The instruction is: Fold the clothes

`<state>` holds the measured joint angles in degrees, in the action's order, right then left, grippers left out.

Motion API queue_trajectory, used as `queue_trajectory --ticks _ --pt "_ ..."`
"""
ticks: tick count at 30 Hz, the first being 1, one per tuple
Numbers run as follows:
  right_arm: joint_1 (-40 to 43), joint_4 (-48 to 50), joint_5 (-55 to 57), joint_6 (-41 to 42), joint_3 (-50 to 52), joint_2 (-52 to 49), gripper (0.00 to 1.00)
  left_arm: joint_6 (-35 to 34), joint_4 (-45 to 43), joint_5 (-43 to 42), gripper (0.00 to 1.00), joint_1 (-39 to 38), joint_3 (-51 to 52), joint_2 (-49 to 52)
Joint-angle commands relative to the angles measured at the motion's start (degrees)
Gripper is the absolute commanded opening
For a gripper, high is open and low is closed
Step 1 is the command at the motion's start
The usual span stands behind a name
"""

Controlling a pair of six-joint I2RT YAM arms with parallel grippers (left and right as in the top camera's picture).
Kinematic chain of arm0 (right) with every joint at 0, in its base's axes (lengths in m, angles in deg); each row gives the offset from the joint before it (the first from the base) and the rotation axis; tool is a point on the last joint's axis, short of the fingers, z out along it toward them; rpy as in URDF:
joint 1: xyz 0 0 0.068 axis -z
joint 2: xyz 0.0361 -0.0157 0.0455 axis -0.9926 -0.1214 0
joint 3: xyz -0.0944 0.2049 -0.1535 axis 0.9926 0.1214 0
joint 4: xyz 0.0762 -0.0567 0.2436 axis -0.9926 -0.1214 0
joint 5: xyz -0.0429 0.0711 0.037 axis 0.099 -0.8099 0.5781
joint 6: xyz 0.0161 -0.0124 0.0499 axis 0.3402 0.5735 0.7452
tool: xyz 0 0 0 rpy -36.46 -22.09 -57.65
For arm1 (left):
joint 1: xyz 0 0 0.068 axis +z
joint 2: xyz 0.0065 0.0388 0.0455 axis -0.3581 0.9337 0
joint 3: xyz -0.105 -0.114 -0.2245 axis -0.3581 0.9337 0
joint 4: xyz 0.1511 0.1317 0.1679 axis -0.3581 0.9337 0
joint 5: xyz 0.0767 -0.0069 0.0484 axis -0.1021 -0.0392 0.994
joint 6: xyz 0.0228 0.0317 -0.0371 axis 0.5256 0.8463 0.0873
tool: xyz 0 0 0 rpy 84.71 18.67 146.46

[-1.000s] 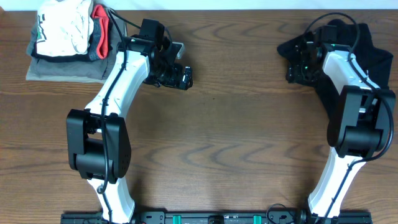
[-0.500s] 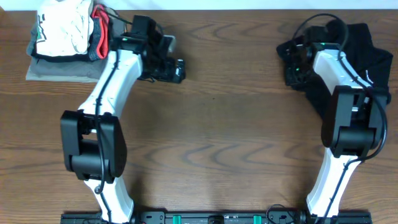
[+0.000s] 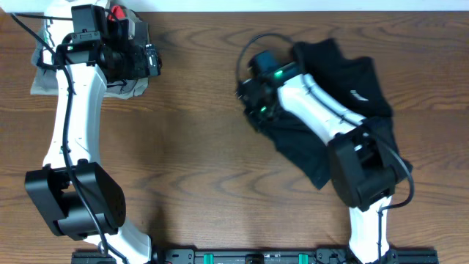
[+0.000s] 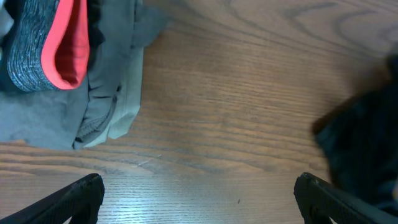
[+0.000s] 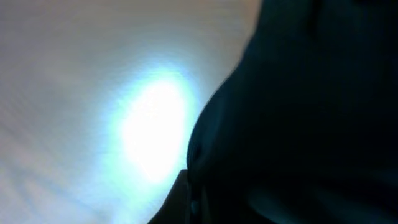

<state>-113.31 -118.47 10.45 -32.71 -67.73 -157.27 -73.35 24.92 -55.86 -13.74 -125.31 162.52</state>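
The black T-shirt lies opened out but rumpled on the right half of the worktop, running from near the far edge down towards the middle. Its small white chest logo faces up. The right arm crosses the garment from the near right. The right hand sits at the shirt's leftmost edge, close to the worktop's centre line, where the fabric is bunched beneath it. The rest of the shirt trails to the right of that hand and back towards the near edge.

In the right wrist view, blurred black cloth fills the right side, close to the lens, with a bright glare on bare wood beside it. Dark fingertips show closed together at the bottom centre there. This hand is clenched on the fabric.

The left hand is over the far-left corner, well apart from the shirt. Its two fingertips stand wide apart with only wood between them, so it is released and grasps nothing.

Just beside it is a pile of other garments. An olive-grey folded piece lies at the bottom, and a white garment is on top, with a grey item with a coral-red band beneath it. A dark edge of the T-shirt shows at the right of the left wrist view.
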Motion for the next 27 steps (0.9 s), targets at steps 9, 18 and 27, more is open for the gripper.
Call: queue_trajectory --ticks 9,18,27 --pt "6.64 -0.28 2.67 1.38 -3.65 11.58 0.58 -0.26 0.48 0.48 0.98 0.07 -1.22 -0.15" --pt "22.05 -4.44 7.80 8.44 -3.45 14.34 0.62 -0.28 0.63 0.28 0.98 -0.48 -1.18 -0.15" --pt "33.59 -6.58 13.29 11.02 -1.60 11.89 0.64 -0.24 0.26 0.33 0.98 -1.99 -0.72 0.28"
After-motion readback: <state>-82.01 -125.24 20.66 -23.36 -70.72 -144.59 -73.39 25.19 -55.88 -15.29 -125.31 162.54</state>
